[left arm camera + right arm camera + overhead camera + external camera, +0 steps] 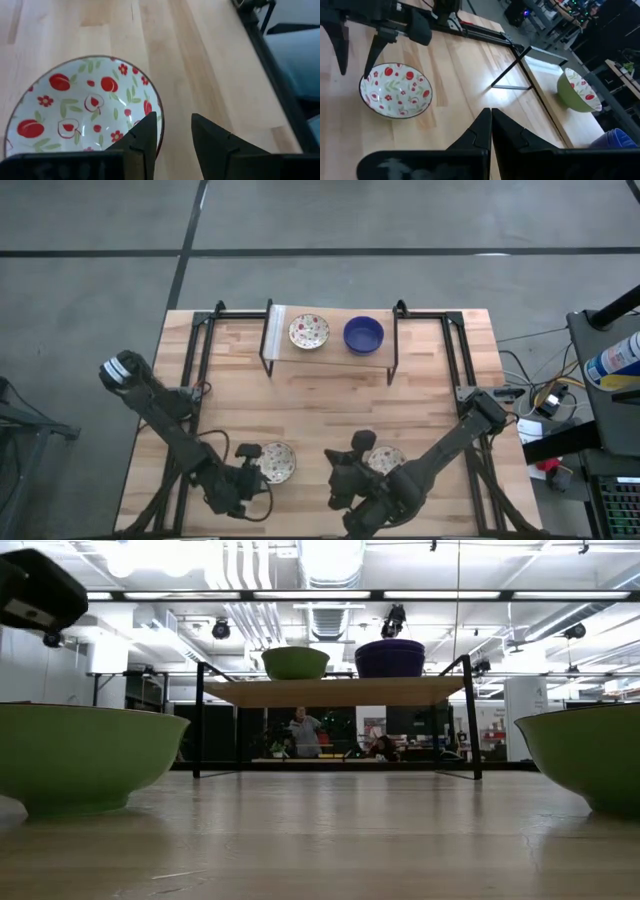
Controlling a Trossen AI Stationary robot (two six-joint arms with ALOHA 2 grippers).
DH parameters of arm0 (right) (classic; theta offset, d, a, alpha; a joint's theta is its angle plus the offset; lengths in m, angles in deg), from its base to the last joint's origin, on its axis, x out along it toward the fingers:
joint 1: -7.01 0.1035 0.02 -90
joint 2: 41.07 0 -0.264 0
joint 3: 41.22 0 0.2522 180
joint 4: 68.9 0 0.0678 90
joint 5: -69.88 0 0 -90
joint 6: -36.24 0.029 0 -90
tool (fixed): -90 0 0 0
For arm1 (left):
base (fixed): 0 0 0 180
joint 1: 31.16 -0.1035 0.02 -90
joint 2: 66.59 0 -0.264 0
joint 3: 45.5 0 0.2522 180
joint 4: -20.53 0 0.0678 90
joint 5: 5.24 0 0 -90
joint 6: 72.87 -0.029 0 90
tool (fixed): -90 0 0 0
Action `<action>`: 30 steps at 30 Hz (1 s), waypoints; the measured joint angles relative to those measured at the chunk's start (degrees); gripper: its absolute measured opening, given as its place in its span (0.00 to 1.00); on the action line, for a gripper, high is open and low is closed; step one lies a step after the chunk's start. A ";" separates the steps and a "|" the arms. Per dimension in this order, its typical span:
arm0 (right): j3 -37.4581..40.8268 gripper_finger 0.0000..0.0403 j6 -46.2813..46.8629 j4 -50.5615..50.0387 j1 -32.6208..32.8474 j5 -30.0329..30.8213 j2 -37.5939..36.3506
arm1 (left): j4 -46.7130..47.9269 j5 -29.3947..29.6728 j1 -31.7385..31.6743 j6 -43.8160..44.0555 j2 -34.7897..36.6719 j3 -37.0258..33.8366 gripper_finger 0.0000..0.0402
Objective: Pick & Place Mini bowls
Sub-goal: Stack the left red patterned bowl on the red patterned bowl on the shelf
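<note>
The cream-white, red-flowered ceramic mini bowl [277, 462] sat at the table's near edge, at three o'clock of the left gripper [247, 473], whose spread fingers [145, 137] straddled its rim.

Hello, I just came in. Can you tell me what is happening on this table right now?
Two robot arms are sorting mini bowls. On the raised shelf at the far side stand one patterned bowl and one blue bowl. Two more patterned bowls rest on the table near the arms. The left tool is open beside the rim of the nearer-left one. The right tool is shut and holds nothing.
</note>
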 joint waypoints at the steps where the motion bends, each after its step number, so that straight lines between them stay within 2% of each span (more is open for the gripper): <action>1: 0.10 0.02 0.00 0.01 0.02 0.00 0.00 | 0.06 0.05 0.01 0.14 -0.43 -0.04 0.29; 17: 0.50 0.02 -0.42 1.07 0.02 -0.20 0.00 | 2.67 3.55 -0.04 0.24 -3.60 -0.15 0.29; 30: 0.52 0.02 -0.44 1.37 0.02 -0.22 -0.11 | 5.22 5.20 -0.08 -6.08 -5.61 -0.20 0.29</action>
